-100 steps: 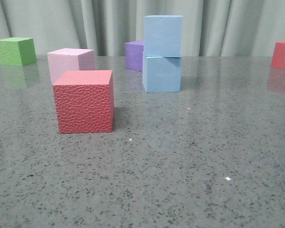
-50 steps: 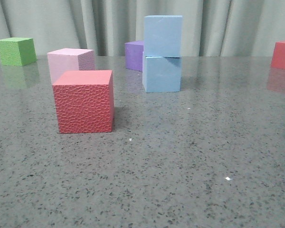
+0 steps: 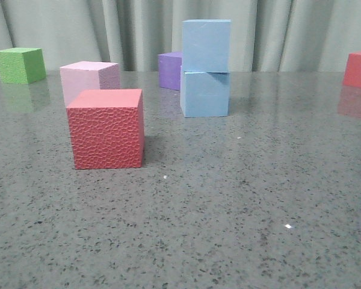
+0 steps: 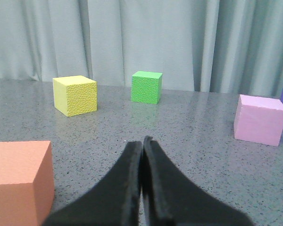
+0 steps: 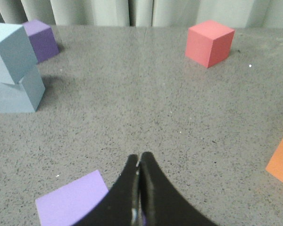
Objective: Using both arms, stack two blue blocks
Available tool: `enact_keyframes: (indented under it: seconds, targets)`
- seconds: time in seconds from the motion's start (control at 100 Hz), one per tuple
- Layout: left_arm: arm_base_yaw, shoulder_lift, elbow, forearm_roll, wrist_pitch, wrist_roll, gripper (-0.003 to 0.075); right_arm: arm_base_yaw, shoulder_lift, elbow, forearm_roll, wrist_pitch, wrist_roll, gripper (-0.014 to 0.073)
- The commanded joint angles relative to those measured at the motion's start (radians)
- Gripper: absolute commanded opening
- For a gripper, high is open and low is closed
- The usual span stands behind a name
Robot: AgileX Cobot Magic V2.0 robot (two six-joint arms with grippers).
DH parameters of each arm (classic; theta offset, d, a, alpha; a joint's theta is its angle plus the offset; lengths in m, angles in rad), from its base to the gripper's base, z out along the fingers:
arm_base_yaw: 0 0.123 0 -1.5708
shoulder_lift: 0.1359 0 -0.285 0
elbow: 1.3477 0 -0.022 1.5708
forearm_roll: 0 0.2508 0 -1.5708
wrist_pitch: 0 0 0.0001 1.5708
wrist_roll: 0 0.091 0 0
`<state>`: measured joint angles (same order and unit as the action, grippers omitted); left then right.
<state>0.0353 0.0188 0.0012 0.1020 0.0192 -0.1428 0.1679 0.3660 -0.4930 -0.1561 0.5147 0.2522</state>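
Already the stacking looked finished. Nearest the front camera stood the textured red cube (image 3: 106,129); behind it and to its right on the bench (image 3: 228,211), the upper blue block (image 3: 206,46) sat squarely on the lower blue block (image 3: 205,93), a purple cube (image 3: 169,70) just beyond them. Nothing seemed left but keeping both arms clear of the stack. The left gripper (image 4: 142,143) and right gripper (image 5: 138,160) each had jaws clenched together, empty, touching nothing.
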Motion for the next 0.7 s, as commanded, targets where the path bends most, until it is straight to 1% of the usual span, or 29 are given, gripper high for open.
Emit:
enact_keyframes:
  seconds: [0.0,0.15,0.23,0.6,0.69]
  targets:
    - [0.001,0.011,0.041,-0.008,-0.084,0.001,-0.0019,-0.027,-0.054,0.023,0.008,-0.122,-0.024,-0.0122]
    - [0.001,0.011,0.041,-0.008,-0.084,0.001,-0.0019,-0.092,-0.150,0.117,0.086,-0.189,-0.107,-0.0122]
    - [0.001,0.011,0.041,-0.008,-0.084,0.001,-0.0019,-0.112,-0.197,0.164,0.114,-0.222,-0.126,-0.0122]
    - [0.001,0.011,0.041,-0.008,-0.084,0.001,-0.0019,-0.119,-0.397,0.317,0.114,-0.269,-0.127,-0.0122]
    - [0.001,0.011,0.041,-0.008,-0.084,0.001,-0.0019,-0.119,-0.400,0.339,0.114,-0.292,-0.127,-0.0122]
